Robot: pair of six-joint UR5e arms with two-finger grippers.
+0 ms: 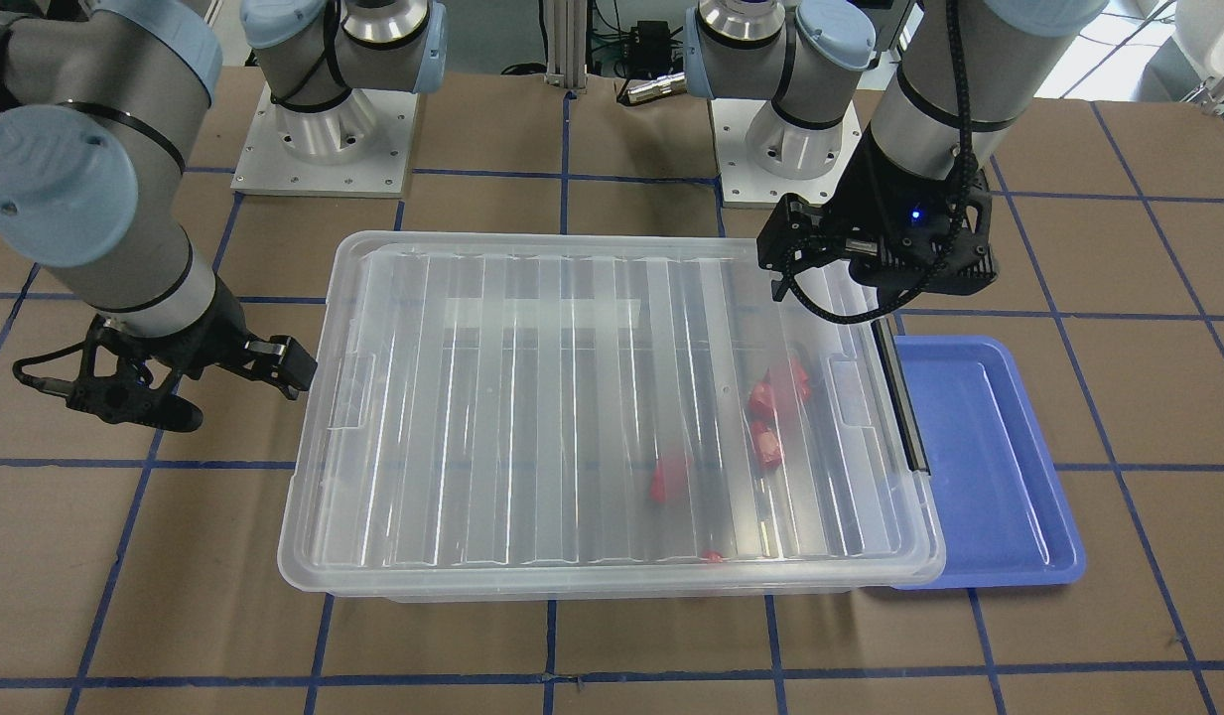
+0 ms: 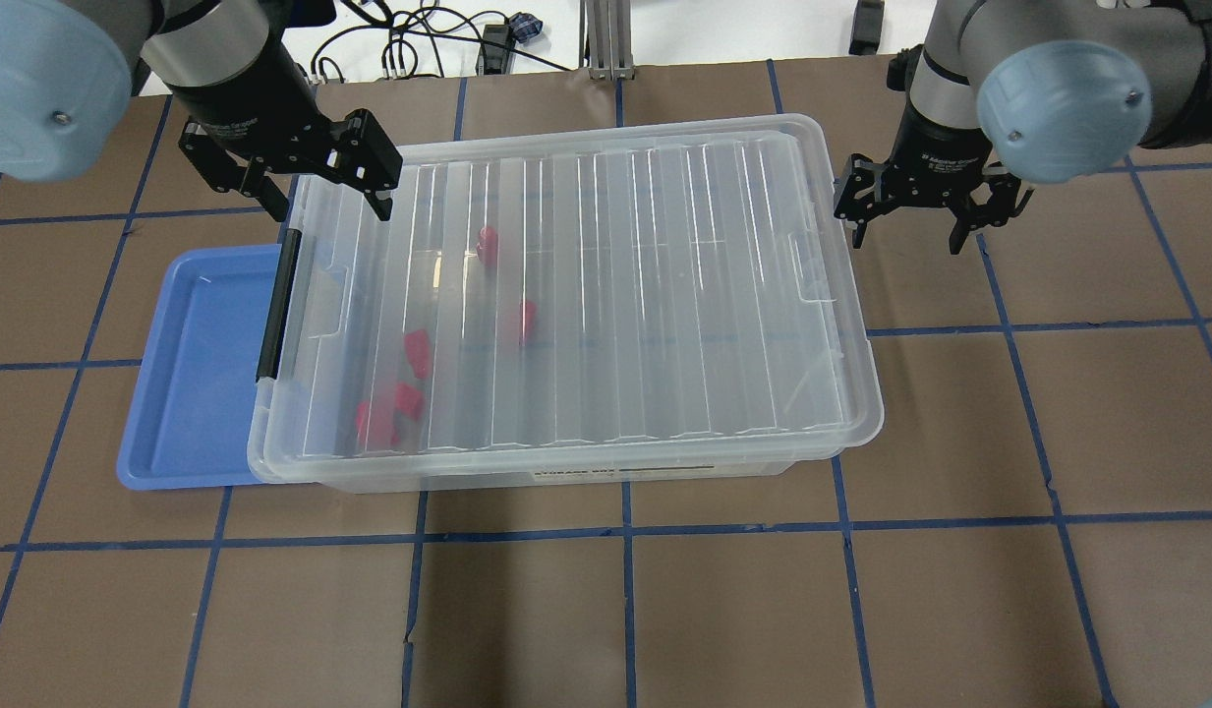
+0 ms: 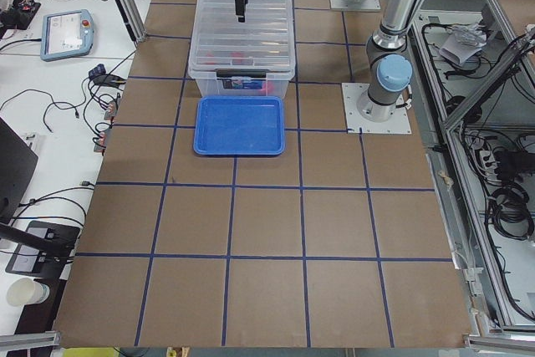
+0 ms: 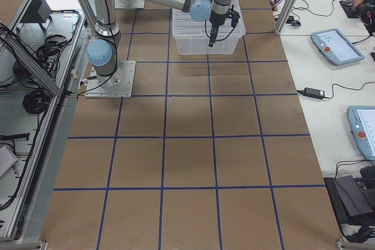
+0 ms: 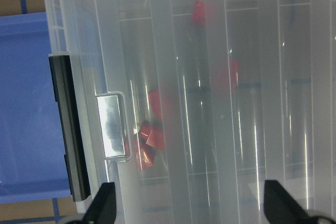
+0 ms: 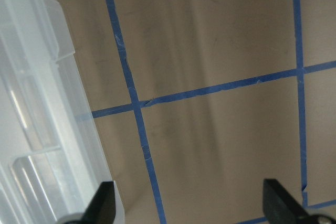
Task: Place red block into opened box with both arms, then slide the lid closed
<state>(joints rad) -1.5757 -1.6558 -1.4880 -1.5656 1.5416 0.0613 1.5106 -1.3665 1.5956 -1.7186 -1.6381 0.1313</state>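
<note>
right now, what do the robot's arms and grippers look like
The left arm and right arm are silver-grey tubes with light blue joint caps. The left gripper and right gripper are black two-finger claws. A black ribbed cable runs down the left arm.

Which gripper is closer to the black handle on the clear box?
Left. The left gripper hovers above the corner of the box beside the black handle; the right gripper hangs off the opposite end, over the table.
</note>
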